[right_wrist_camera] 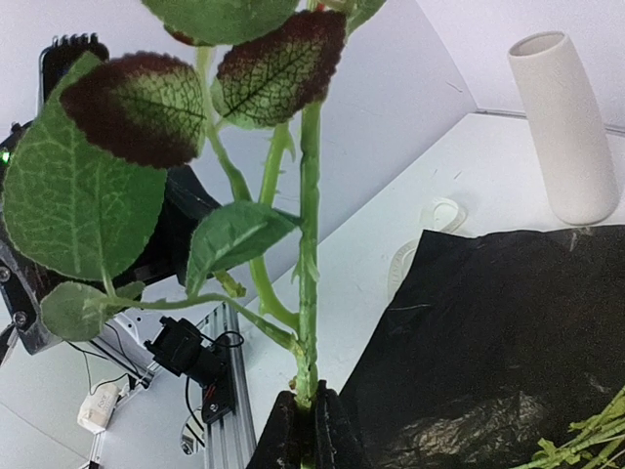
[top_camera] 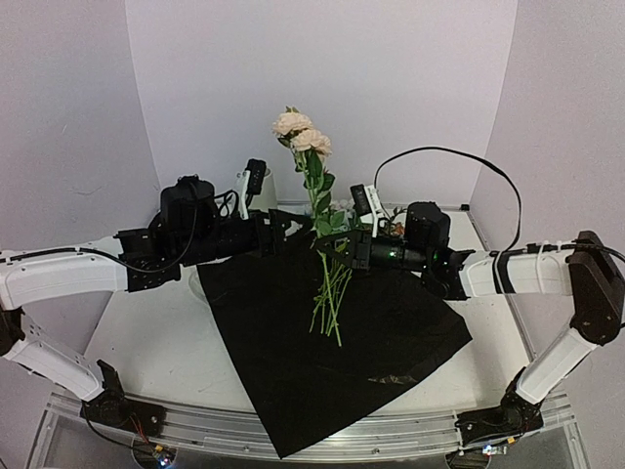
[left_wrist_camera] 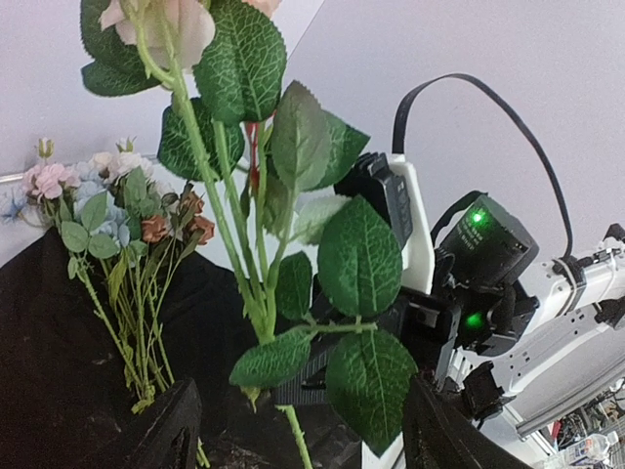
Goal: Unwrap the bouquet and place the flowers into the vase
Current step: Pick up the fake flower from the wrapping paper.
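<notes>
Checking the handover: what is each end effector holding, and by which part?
The right end effector pinches the peach rose stem low down, below its leaves. The left end effector stands open around that stem, gripping nothing.

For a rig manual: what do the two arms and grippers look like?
The left arm and right arm: white tubular links, black joints. A black cable loops above the right one; green lights on its wrist. Black gripper fingers.
</notes>
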